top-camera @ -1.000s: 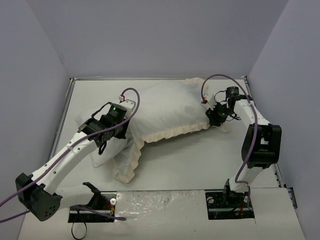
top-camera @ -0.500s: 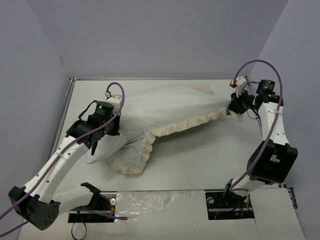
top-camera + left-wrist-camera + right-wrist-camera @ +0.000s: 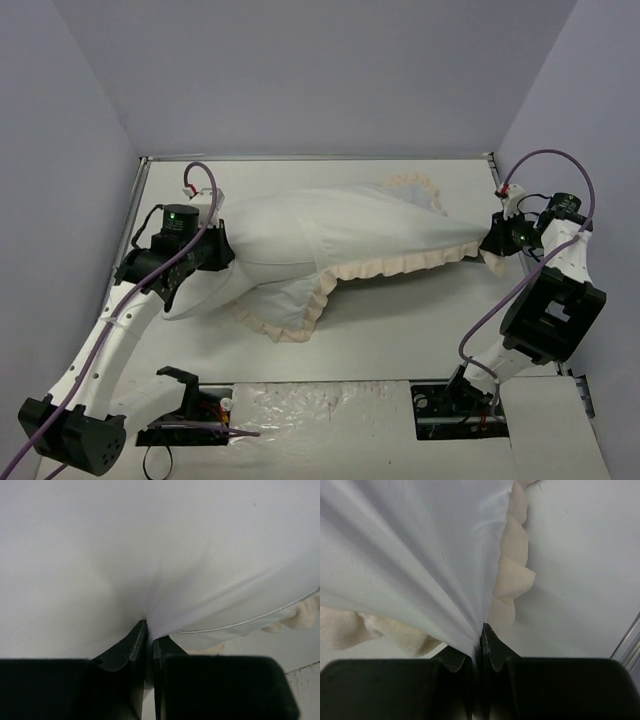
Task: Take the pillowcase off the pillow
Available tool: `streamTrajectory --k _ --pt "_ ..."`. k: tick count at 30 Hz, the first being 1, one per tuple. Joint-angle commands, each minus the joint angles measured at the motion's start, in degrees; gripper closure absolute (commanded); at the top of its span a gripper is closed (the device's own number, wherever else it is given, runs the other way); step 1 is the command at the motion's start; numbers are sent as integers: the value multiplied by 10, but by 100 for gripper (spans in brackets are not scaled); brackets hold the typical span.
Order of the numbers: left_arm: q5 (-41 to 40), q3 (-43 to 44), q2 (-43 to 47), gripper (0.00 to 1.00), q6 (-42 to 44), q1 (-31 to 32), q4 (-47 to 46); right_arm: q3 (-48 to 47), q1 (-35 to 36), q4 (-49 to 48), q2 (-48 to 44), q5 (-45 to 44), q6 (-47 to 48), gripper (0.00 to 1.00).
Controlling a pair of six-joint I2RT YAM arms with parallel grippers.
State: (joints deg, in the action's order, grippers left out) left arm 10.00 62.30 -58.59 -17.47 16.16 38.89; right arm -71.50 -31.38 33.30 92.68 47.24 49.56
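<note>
The pillowcase [image 3: 370, 225] lies white face up, stretched taut across the table, its cream frill [image 3: 400, 262] along the near edge. The plain white pillow [image 3: 192, 296] bulges out of its left end under the left arm. My left gripper [image 3: 218, 252] is shut on a pinch of the pillow's smooth white fabric [image 3: 150, 545], fingertips together in the left wrist view [image 3: 149, 630]. My right gripper [image 3: 491, 240] is at the far right, shut on the pillowcase's gathered end [image 3: 420, 545] beside the frill [image 3: 512, 575], jaws closed in the right wrist view [image 3: 481, 630]. The grey face shows at the flaps by the frill.
The white table top [image 3: 400, 330] is walled by grey panels on three sides. A metal rail [image 3: 627, 645] runs along the table's right edge close to the right gripper. The arm bases and cable plates [image 3: 460, 405] sit at the near edge.
My right gripper has pulled the pillowcase's end far to the right, drawing it long and taut. My left gripper has moved left and back with the pillow.
</note>
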Motion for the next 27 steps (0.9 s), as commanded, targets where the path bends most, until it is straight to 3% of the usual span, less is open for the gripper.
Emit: streamTrajectory --k 1,2,4,5,6,7,8,11,16,21,23,26,27 --pt "-18 -5 28 98 -22 -26 -36 6 -39 -39 -8 -60 32 100" --pt "7 -10 31 98 -39 -26 -50 5 -37 -19 -12 -31 77 100" --pt "92 -17 41 95 -62 -25 -95 -8 -21 61 -18 -9 126 79" --pt "112 -17 44 89 -94 -25 -106 -10 -8 83 -33 4 137 65" --pt "134 -15 49 77 -110 -25 -116 -11 -1 84 -43 7 131 60" --pt "134 -10 60 49 -126 -25 -123 -11 6 83 -52 8 126 56" --pt "126 6 67 37 -148 -26 -124 -19 14 82 -62 6 118 50" --pt "82 39 85 10 -181 -26 -122 -64 39 77 -66 1 55 46" --pt "39 57 69 3 -224 -29 -127 -130 52 59 -19 21 -78 45" --pt "-109 66 23 6 -279 -39 -71 -144 94 -10 30 9 -250 40" --pt "-142 82 -9 6 -306 -54 -49 -134 117 -49 36 0 -359 25" --pt "-161 113 -58 6 -339 -92 -22 -84 155 -220 21 -92 -545 0" --pt "-154 122 -79 6 -352 -104 -13 -65 164 -250 15 -121 -586 0"
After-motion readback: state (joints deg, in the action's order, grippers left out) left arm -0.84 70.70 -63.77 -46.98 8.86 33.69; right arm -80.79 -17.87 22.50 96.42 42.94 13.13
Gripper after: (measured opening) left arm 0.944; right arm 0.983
